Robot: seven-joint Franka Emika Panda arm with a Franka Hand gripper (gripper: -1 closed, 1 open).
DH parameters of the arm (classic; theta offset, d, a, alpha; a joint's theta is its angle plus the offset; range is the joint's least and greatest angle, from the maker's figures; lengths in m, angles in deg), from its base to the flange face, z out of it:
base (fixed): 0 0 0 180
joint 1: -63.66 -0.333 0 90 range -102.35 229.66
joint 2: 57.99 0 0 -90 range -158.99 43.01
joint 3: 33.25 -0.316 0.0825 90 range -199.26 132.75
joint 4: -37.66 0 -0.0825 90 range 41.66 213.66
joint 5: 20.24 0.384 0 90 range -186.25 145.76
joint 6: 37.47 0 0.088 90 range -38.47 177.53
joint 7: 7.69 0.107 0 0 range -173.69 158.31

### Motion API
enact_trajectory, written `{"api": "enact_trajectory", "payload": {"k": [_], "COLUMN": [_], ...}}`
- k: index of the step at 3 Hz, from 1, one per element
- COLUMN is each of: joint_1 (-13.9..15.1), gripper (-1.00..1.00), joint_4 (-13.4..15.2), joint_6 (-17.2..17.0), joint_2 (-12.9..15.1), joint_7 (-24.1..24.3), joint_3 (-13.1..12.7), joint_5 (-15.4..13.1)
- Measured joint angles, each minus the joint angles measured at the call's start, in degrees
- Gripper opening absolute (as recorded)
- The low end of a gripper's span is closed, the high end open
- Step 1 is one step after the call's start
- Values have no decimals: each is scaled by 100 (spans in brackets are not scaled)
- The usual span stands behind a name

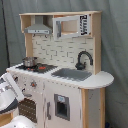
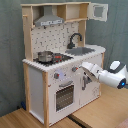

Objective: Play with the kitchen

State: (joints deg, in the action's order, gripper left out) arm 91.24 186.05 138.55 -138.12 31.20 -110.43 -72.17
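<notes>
Toy kitchen, front panel: gripper positioned at the knobs beside the oven door, presumably to turn one; fingers open.

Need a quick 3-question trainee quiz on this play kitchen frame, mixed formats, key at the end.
1. True or false: the small pot sits in the sink.
2. In the second exterior view, the arm's claw is nearest to: A) the hood B) the front panel with knobs C) the faucet.
3. Fill in: the faucet's colour is ____.

Key: 1 false, the pot is on the stovetop; 2 B; 3 black.
</notes>
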Motion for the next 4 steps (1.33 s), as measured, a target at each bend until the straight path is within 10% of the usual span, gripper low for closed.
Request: {"api": "enact_trajectory", "payload": {"k": [4], "joint_1": [1241], "gripper": [100], "joint_4": [-75], "joint_6": [1132], "joint_2": [-554], "joint_7": [1155], "joint_3": [-196], "joint_5": [7]}}
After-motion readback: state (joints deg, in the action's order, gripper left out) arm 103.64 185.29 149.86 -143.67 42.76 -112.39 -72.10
